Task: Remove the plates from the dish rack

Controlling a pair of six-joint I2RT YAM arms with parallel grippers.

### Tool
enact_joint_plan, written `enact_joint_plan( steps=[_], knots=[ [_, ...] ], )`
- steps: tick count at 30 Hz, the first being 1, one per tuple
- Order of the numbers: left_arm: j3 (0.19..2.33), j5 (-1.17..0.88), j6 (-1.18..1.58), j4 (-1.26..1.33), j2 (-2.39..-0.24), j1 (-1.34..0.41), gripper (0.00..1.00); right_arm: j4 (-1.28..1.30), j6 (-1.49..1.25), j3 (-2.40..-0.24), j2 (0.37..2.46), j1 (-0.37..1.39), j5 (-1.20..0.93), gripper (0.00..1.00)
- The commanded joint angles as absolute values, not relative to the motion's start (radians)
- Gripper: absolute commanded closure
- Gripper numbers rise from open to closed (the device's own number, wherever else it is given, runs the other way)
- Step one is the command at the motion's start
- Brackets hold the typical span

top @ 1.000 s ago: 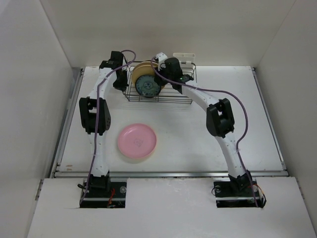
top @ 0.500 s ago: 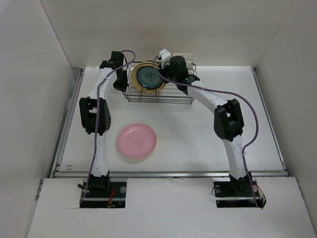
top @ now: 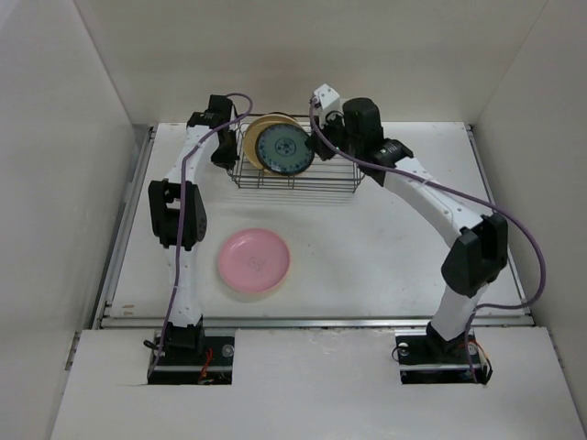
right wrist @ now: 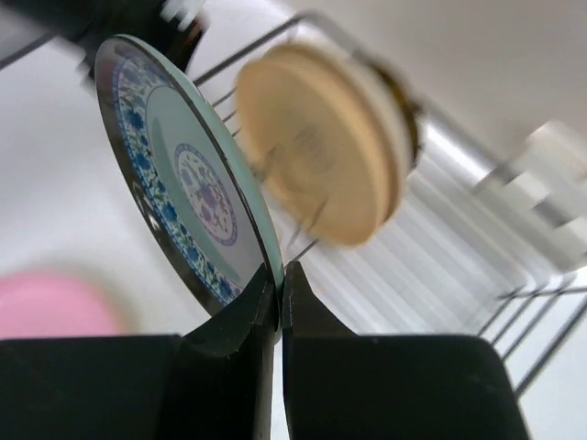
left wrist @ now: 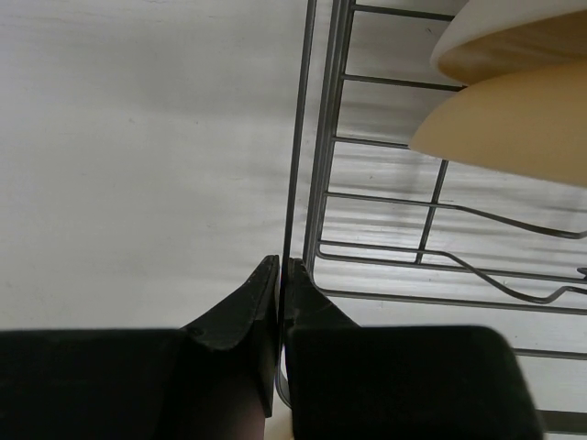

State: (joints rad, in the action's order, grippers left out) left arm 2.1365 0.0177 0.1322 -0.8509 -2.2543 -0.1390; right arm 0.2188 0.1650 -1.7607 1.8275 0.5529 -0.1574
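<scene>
1. Right gripper [right wrist: 279, 275]: jaws closed on the right rim of the teal plate [right wrist: 183, 183]. A second ago they stood partly open, down inside the rack beside it.
2. Teal plate [top: 281, 149]: held on edge, patterned face toward the arm bases. It sits higher and looms larger in the top view than a second ago, so it reads as lifted out of its slot. Whether its lower edge is fully clear of the dividers cannot be told.
3. Right arm: reared up and further to the right than a second ago. The blurred wrist view suggests it is in motion.
4. Tan plate [right wrist: 312, 156]: upright in the rack just behind the teal one, apart from it.
5. Dish rack [top: 293, 183]: grey wire, at the far middle of the table [top: 367, 247], in the same place as a second ago.
6. Left gripper [left wrist: 280, 275]: jaws shut on the rack's left edge wire, unchanged; by the look of it, steadying the rack.
7. Pink plate [top: 254, 261]: flat on the table near the left arm, well apart from the rack, already unloaded.
8. Task standing, as a judgement: one plate out, a second in hand and next due for the table; at least the tan one remains racked.
</scene>
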Motion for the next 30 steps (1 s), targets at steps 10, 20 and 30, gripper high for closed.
enact_joint_plan(
  steps=[10,20,30],
  knots=[
    [2.14,0.078,0.179,-0.934,-2.217,-0.156,1.0,0.377,-0.284,-1.088,1.543,0.362,-0.516,1.0],
    [2.14,0.098,0.17,-0.934,-2.198,-0.176,1.0,0.422,-0.382,-1.022,1.66,0.331,-0.364,0.79],
    [2.14,0.107,0.17,-0.934,-2.18,-0.176,1.0,0.528,-0.327,-1.26,1.553,0.37,-0.125,0.21]
  ],
)
